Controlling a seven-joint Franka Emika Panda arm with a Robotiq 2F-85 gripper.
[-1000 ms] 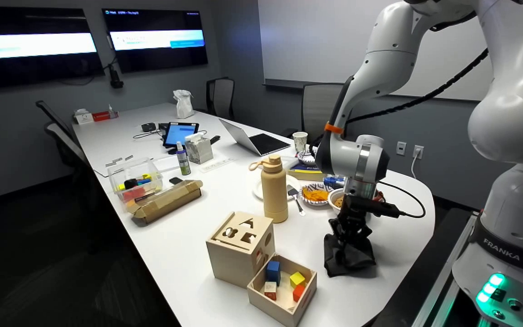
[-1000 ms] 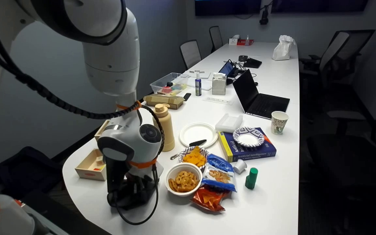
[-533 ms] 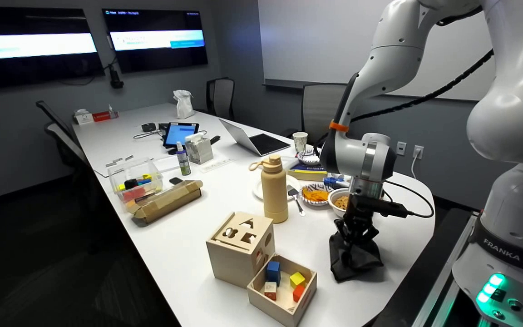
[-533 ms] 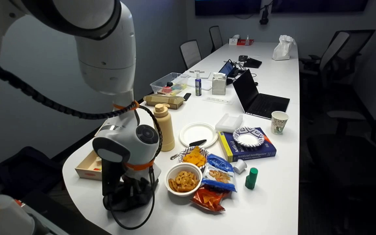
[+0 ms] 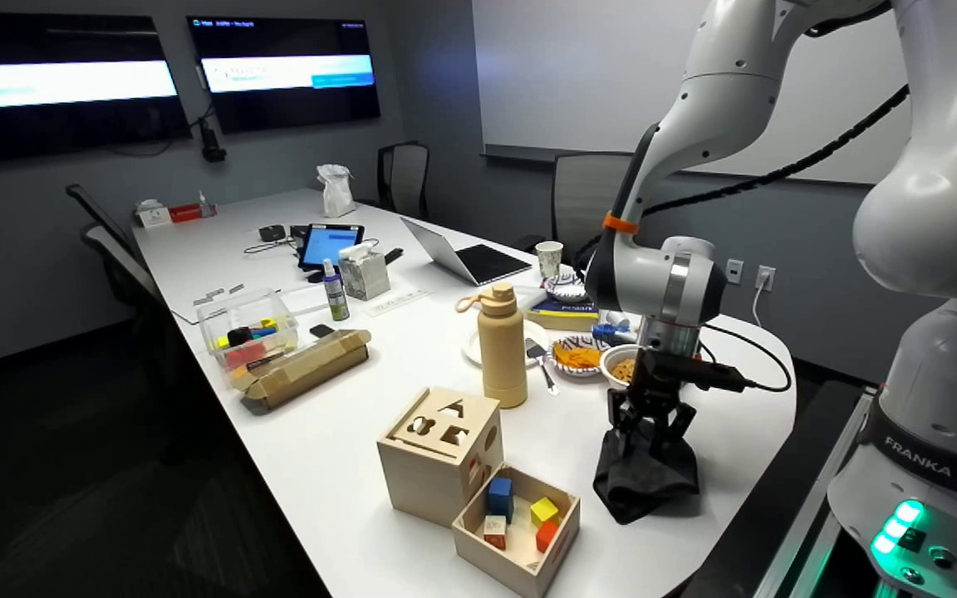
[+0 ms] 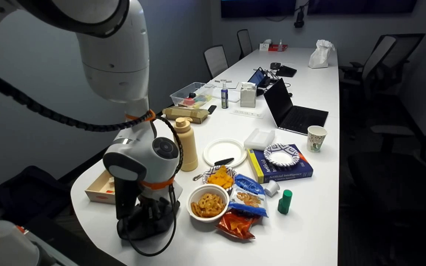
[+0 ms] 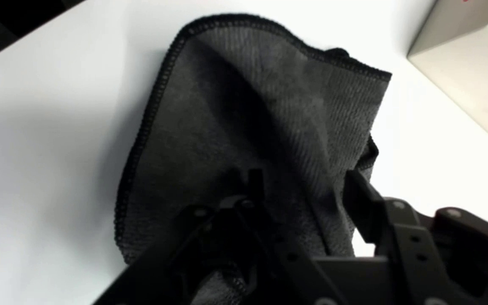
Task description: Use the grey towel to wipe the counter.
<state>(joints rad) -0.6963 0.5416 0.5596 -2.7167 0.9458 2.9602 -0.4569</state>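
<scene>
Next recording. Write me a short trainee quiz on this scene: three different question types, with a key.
1. True or false: the claw is shut.
2. Which of these rests on the Artificial Intelligence book? A) laptop; B) patterned paper bowl; C) tan bottle.
3. Fill in the missing word: the dark grey towel lies on the white ......

Key: 1. False, the claw is open. 2. B. 3. table.

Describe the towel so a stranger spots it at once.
On the white table, find the end beside the robot base. Under the open gripper lies the towel: crumpled dark grey cloth with stitched edges, unlike the rigid wooden tray nearby.
</scene>
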